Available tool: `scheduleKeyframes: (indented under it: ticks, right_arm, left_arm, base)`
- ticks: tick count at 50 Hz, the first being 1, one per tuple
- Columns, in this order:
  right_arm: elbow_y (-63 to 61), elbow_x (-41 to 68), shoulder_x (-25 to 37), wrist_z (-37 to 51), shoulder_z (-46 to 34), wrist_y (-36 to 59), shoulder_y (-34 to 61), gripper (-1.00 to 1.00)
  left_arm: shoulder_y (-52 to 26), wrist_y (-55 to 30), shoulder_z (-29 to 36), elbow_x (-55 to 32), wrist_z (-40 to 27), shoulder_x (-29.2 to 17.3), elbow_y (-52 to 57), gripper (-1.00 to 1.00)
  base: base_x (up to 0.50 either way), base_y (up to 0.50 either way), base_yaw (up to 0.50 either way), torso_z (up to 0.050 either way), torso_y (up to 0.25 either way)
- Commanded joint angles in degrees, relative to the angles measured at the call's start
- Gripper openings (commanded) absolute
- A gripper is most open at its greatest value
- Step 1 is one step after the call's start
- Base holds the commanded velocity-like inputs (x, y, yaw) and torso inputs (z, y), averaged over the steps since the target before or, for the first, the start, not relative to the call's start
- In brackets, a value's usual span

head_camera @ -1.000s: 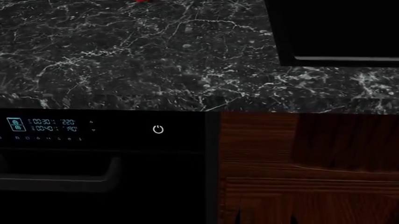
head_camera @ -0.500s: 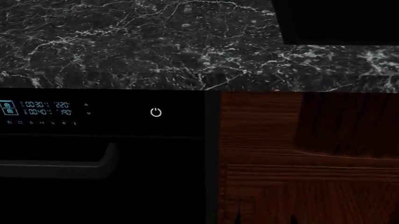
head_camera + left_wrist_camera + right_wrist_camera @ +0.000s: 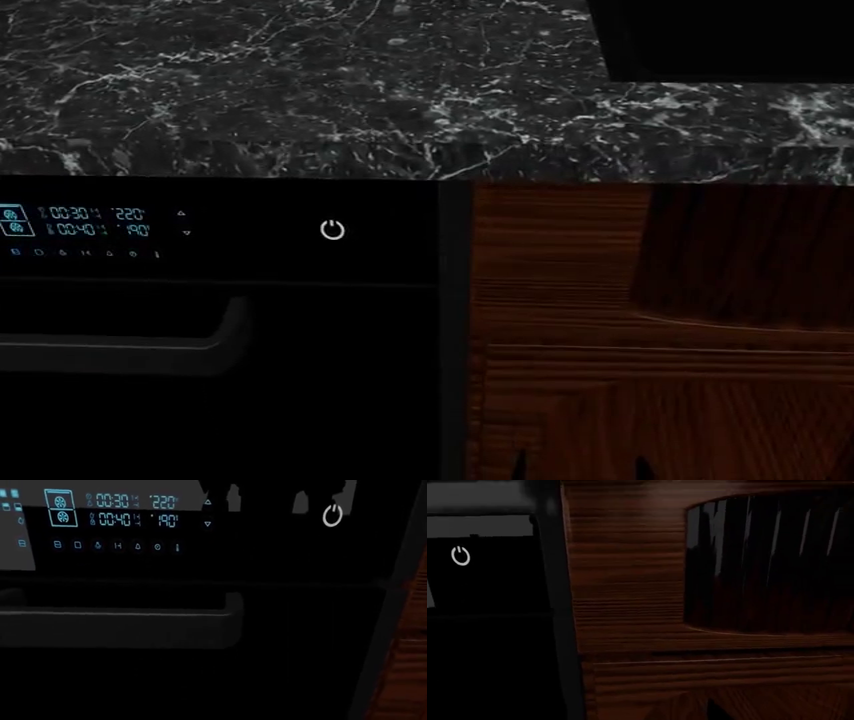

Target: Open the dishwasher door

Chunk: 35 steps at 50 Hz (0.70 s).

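Note:
The dishwasher door [image 3: 334,330] is a glossy black panel at the lower left of the head view, and it is shut. It carries cyan readouts [image 3: 94,222], a white power symbol [image 3: 332,230] and a dark grey bar handle [image 3: 120,348]. The left wrist view faces the door close up, with the handle [image 3: 120,625], the readouts [image 3: 113,510] and the power symbol [image 3: 332,515]. The left gripper shows nowhere; the near part of that view is black. Two dark pointed tips at the bottom edge of the head view may be my right gripper [image 3: 581,468]; its state is unclear.
A black marble countertop [image 3: 294,90] runs above the door, with a black sink basin [image 3: 727,35] at the far right. A reddish-brown wood cabinet panel [image 3: 654,330] stands right of the door and fills most of the right wrist view [image 3: 707,595].
The head view has shifted. The counter edge, readouts and power symbol sit higher in the picture, and more of the door front and handle shows. The door has not moved.

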Motion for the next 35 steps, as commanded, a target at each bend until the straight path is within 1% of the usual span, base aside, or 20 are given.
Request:
scheduleKeyframes:
  ticks: [1, 7, 13, 16, 19, 20, 21, 23, 26, 29, 30, 35]
  right_arm:
    - [-11.32, 0.73, 3.85, 3.11, 3.03, 5.55, -1.91, 1.0]
    - [-19.24, 2.34, 6.15, 6.58, 8.71, 6.55, -6.89, 1.0]
    - [-23.09, 3.3, 7.36, 7.9, 11.76, 6.14, -10.53, 1.0]
    - [-24.58, 3.45, 7.61, 8.42, 12.5, 6.12, -11.46, 1.0]
    - [-24.98, 3.31, 7.67, 8.63, 12.5, 6.15, -11.5, 1.0]
    - [-24.49, 3.28, 7.54, 8.49, 12.36, 5.75, -11.38, 1.0]
    - [-24.04, 3.16, 7.44, 8.4, 12.12, 5.58, -11.2, 1.0]
    - [-23.97, 3.18, 7.35, 8.4, 11.88, 5.69, -10.99, 1.0]
    - [-23.61, 3.06, 7.31, 8.25, 11.31, 5.88, -10.39, 1.0]
    - [-23.91, 3.13, 7.48, 8.29, 11.23, 6.21, -10.17, 1.0]
    - [-24.02, 3.18, 7.52, 8.33, 11.29, 6.26, -10.17, 1.0]
    - [-24.33, 3.2, 7.54, 8.48, 11.16, 6.29, -10.27, 1.0]
  left_arm:
    - [0.12, -1.33, 0.87, 1.25, -0.89, -1.08, 1.09, 1.0]
    - [0.1, -1.89, 1.6, 2.21, -0.9, -1.95, 1.33, 1.0]
    - [-0.16, -3.29, 2.08, 3.34, -1.27, -3.21, 3.05, 1.0]
    - [-0.41, -4.67, 2.93, 5.43, -1.6, -4.58, 4.27, 1.0]
    - [-0.88, -7.86, 3.92, 8.9, -2.11, -7.13, 6.98, 1.0]
    - [-1.18, -9.93, 4.42, 10.46, -1.87, -8.69, 8.61, 1.0]
    - [-1.53, -10.43, 5.46, 12.36, -1.39, -10.05, 9.07, 1.0]
    - [-2.04, -11.71, 5.62, 12.72, -0.71, -11.01, 9.36, 1.0]
    - [-3.31, -15.8, 8.3, 17.67, 0.87, -14.55, 11.93, 1.0]
    - [-4.66, -17.87, 9.76, 21.37, 1.26, -16.6, 13.2, 1.0]
    - [-5.38, -18.88, 10.88, 23.88, 1.31, -17.6, 13.54, 1.0]
    - [-7.48, -25.04, 13.06, 28.73, 4.5, -21.01, 16.19, 1.0]
  base:
    - [0.0, 0.0, 0.0, 0.0, 0.0]
    - [0.0, 0.0, 0.0, 0.0, 0.0]
    - [0.0, 0.0, 0.0, 0.0, 0.0]
    - [0.0, 0.0, 0.0, 0.0, 0.0]
    - [0.0, 0.0, 0.0, 0.0, 0.0]
    - [0.0, 0.0, 0.0, 0.0, 0.0]
    - [0.0, 0.0, 0.0, 0.0, 0.0]
    - [0.0, 0.0, 0.0, 0.0, 0.0]
    - [0.0, 0.0, 0.0, 0.0, 0.0]
    - [0.0, 0.0, 0.0, 0.0, 0.0]
    - [0.0, 0.0, 0.0, 0.0, 0.0]
    - [0.0, 0.0, 0.0, 0.0, 0.0]
